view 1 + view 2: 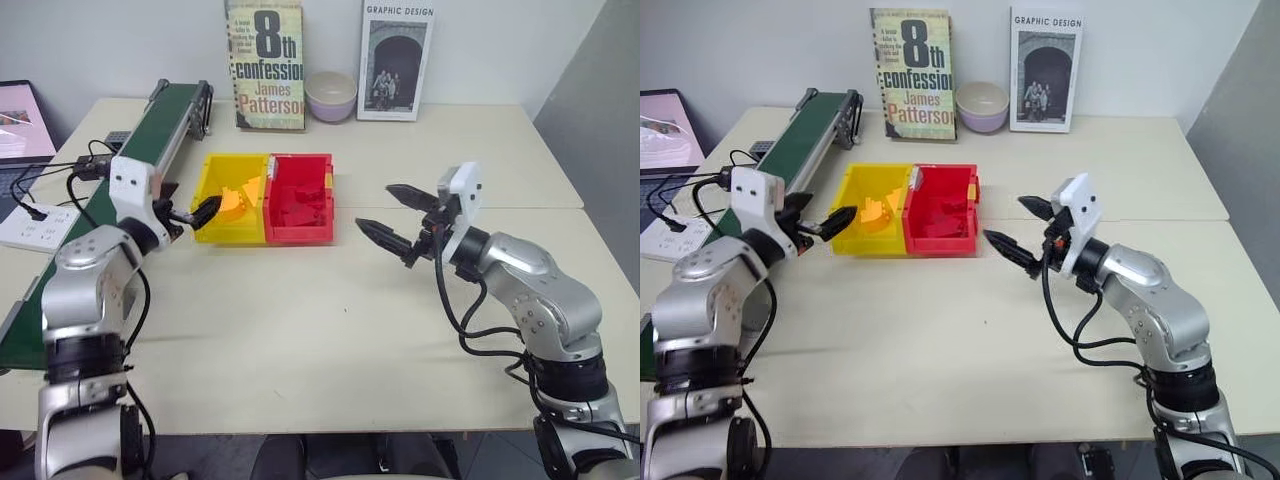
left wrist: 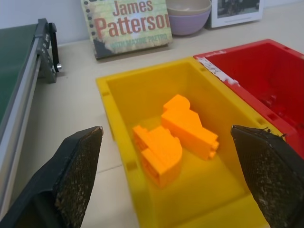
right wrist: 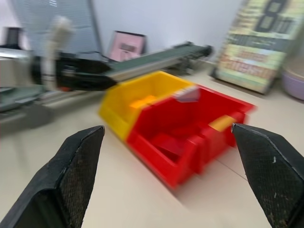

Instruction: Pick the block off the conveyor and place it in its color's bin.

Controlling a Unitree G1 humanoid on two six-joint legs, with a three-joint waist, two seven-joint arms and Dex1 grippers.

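Note:
Two yellow-orange studded blocks lie inside the yellow bin, free of any grip. My left gripper is open and level at the bin's near left corner, and nothing sits between its fingers. The dark-green conveyor runs along the table's left side, with no block showing on it. My right gripper hangs open to the right of the red bin, pointing toward it.
The red bin, joined to the yellow one, holds red pieces. Two books and a pale bowl stand at the table's back edge. A power strip with cables lies at the left by the conveyor.

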